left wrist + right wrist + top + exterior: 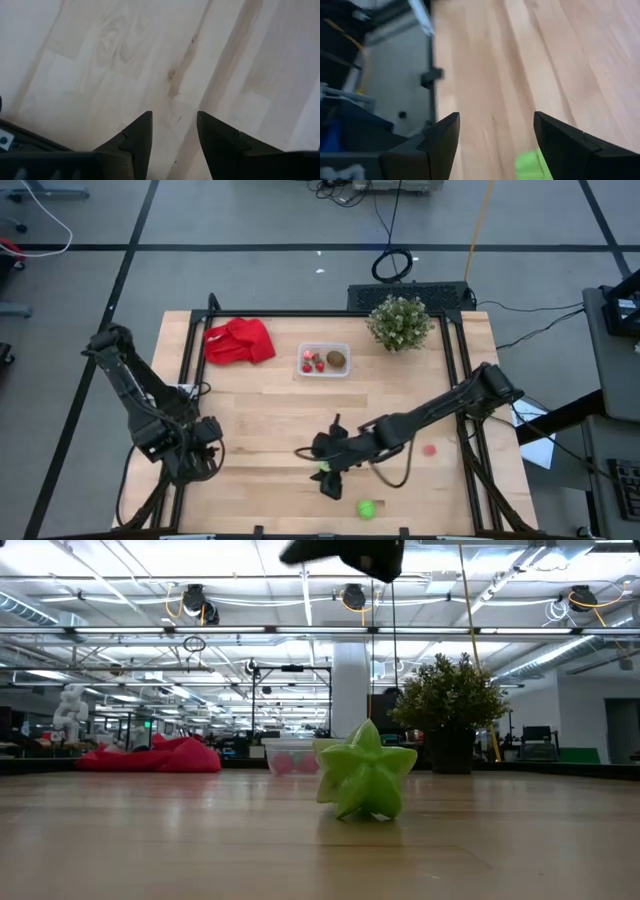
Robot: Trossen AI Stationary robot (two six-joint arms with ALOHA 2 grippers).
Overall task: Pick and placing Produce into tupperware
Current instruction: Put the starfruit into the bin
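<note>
The clear tupperware (pixel 324 360) stands at the table's far middle and holds red pieces and a brown oval. Loose produce lies toward the near edge: a green star-shaped piece (pixel 365 780), a second green piece (pixel 367 508) and a red piece (pixel 430 449). My right gripper (pixel 495 135) hangs open above the star-shaped piece (pixel 532 165), clear of it; the low view shows only its dark underside (pixel 345 552) overhead. My left gripper (pixel 174 130) stands open over bare wood near the table's left edge (pixel 205 455).
A crumpled red cloth (pixel 238 340) lies at the far left, left of the tupperware. A bushy potted plant (pixel 400 322) stands at the far right. Bare wood lies between the two arms and in front of the tupperware.
</note>
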